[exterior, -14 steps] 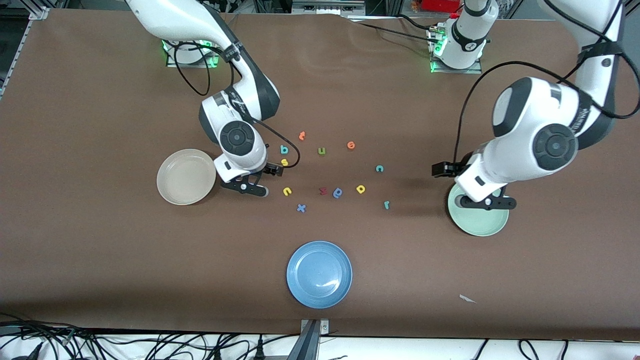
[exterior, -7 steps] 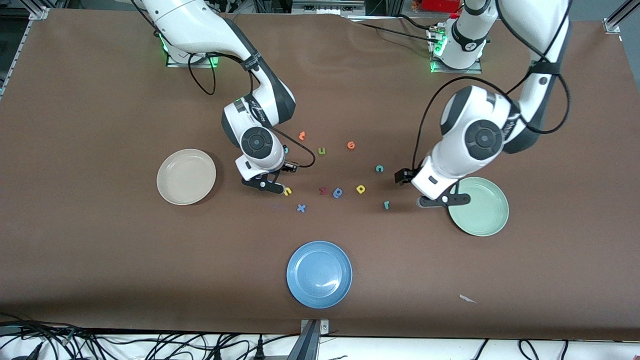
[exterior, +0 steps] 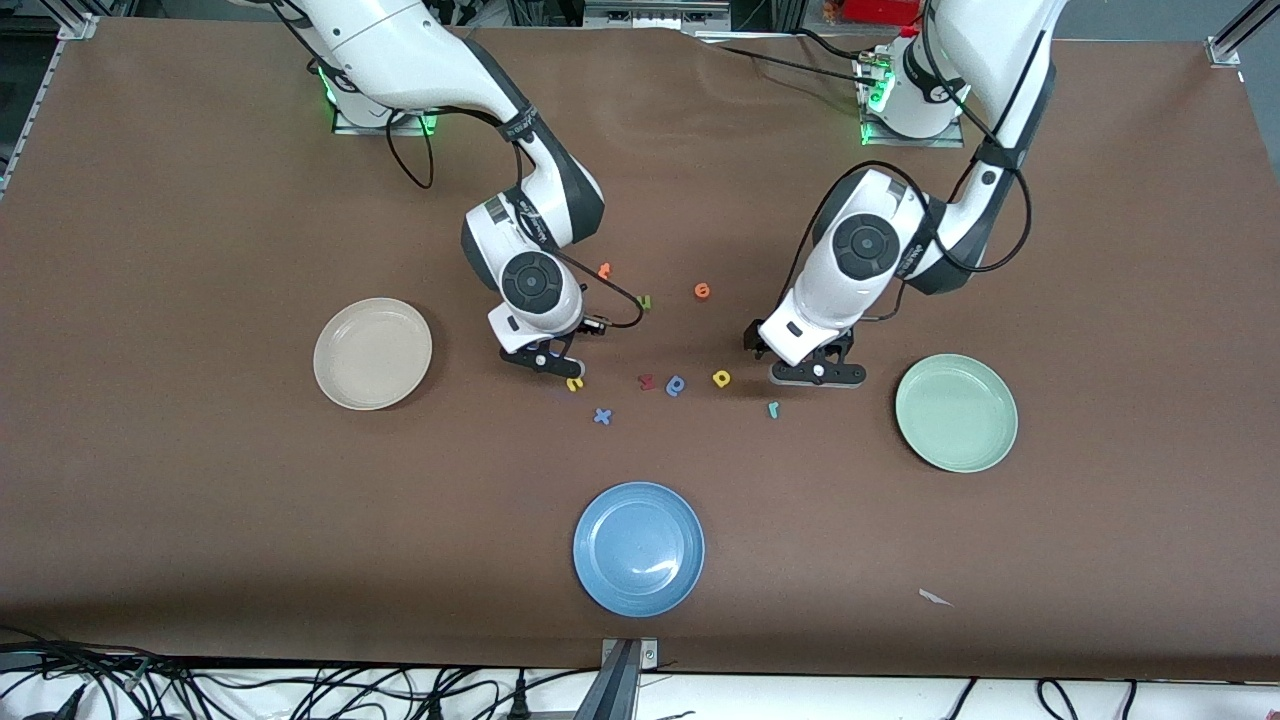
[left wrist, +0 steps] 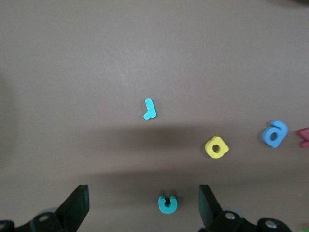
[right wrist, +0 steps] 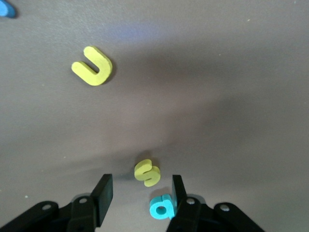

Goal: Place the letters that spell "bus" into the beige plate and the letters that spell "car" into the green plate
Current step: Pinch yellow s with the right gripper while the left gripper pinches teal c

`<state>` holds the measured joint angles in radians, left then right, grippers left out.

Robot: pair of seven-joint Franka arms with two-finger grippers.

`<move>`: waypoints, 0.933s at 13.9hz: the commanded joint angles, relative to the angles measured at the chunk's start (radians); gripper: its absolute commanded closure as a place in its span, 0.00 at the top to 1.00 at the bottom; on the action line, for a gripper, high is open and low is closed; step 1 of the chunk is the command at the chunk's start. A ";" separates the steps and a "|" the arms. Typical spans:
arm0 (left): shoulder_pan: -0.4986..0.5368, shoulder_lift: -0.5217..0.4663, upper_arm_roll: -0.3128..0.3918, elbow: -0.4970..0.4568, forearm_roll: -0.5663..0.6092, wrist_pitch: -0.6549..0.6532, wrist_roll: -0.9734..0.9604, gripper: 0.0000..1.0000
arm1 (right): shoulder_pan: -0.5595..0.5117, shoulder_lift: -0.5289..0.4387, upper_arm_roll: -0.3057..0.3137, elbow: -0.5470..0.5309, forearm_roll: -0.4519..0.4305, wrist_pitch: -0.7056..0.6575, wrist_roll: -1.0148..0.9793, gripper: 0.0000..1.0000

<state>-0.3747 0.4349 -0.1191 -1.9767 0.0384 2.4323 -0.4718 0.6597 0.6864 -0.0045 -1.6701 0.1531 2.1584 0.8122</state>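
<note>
Two arms: both reaching down over the loose letters at table centre; clock bearings read on the front view, 12 toward the bases.
Right gripper (right wrist: 140, 193): hanging low over the yellow s (right wrist: 147, 172) and teal b (right wrist: 161, 207); fingers standing apart, not clamping either letter, the s lying between them.
Left gripper (left wrist: 143, 208): hovering over the teal c (left wrist: 167, 204); fingers spread wide, c lying on the table between them.
Yellow u (exterior: 574, 383): lying at 9 o'clock of the dark red letter (exterior: 646, 381).
Yellow a (exterior: 721, 378): sitting at 3 o'clock of the blue letter (exterior: 676, 385).
Teal r (exterior: 772, 409): lying at 4 o'clock of the a.
Beige plate (exterior: 372, 353): sitting at 9 o'clock of the letters, holding nothing.
Green plate (exterior: 955, 412): sitting at 3 to 4 o'clock of the letters, holding nothing.
Blue plate (exterior: 638, 548): sitting at 6 o'clock.
</note>
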 commanded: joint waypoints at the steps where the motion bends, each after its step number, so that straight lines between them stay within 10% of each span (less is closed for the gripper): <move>1: -0.030 0.025 0.010 -0.056 0.070 0.123 -0.054 1.00 | 0.008 0.012 -0.002 -0.023 0.017 0.030 0.005 0.56; 4: -0.041 0.062 0.009 -0.060 0.077 0.154 -0.060 0.98 | 0.012 0.019 -0.002 -0.028 0.017 0.040 0.005 0.55; 9: -0.058 0.080 0.007 -0.064 0.075 0.142 -0.096 0.89 | 0.012 0.013 -0.002 -0.026 0.016 0.032 0.004 0.14; 13: -0.082 0.090 0.006 -0.064 0.075 0.123 -0.139 0.83 | 0.005 -0.019 -0.015 -0.016 0.014 -0.015 -0.014 0.09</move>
<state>-0.4454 0.5249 -0.1198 -2.0378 0.0809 2.5694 -0.5714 0.6651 0.6987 -0.0094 -1.6859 0.1556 2.1787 0.8114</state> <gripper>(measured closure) 0.145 0.740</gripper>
